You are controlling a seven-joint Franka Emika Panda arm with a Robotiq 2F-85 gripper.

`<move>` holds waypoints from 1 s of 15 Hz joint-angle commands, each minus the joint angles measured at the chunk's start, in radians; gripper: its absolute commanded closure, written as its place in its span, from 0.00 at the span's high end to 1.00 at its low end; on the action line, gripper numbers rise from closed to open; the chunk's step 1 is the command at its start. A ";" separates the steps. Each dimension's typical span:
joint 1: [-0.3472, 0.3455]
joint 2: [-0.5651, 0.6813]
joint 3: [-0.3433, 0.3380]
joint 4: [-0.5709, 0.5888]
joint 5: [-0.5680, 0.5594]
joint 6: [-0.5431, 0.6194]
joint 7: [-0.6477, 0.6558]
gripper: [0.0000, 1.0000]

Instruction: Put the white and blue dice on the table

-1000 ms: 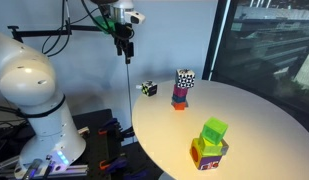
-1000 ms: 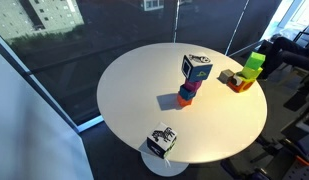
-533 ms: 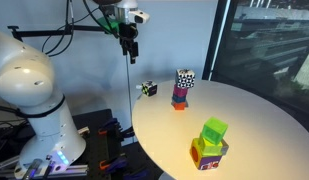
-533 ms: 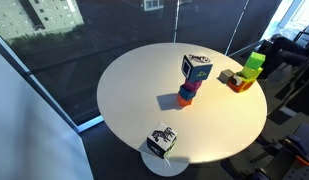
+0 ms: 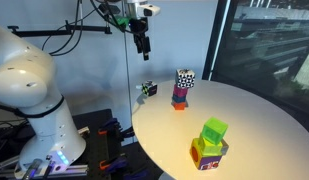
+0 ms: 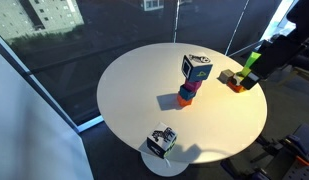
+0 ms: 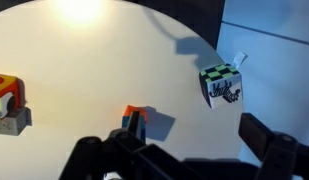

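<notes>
The white and blue dice (image 5: 184,77) sits on top of a small stack, over a magenta cube (image 5: 181,92) and an orange base, on the round white table (image 5: 244,115). It also shows in the other exterior view (image 6: 197,68). My gripper (image 5: 142,42) hangs high above the table's near edge, up and left of the stack, open and empty. In the wrist view the open jaws (image 7: 199,140) frame bare table; the stack's orange base (image 7: 131,113) shows by one finger, and the dice itself is not clear there.
A small black-white-yellow cube (image 5: 148,88) lies near the table edge, also in the wrist view (image 7: 222,84). A green cube (image 5: 214,130) tops a multicoloured block pile (image 5: 207,153) at the front. Glass walls stand on one side of the table. The robot base (image 5: 34,90) stands beside it.
My gripper has moved sideways toward the table and the stack, staying high. The arm now shows at the edge of the overhead exterior view. The cubes have not moved.
</notes>
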 commanded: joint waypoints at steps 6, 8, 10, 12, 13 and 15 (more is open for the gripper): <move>-0.090 0.159 0.077 0.191 -0.174 -0.010 0.251 1.00; -0.103 0.197 0.083 0.238 -0.209 -0.033 0.299 1.00; -0.114 0.238 0.087 0.286 -0.244 -0.060 0.344 1.00; -0.117 0.281 0.083 0.334 -0.267 -0.094 0.373 1.00; -0.116 0.302 0.080 0.358 -0.274 -0.111 0.384 1.00; -0.111 0.349 0.071 0.403 -0.278 -0.136 0.386 1.00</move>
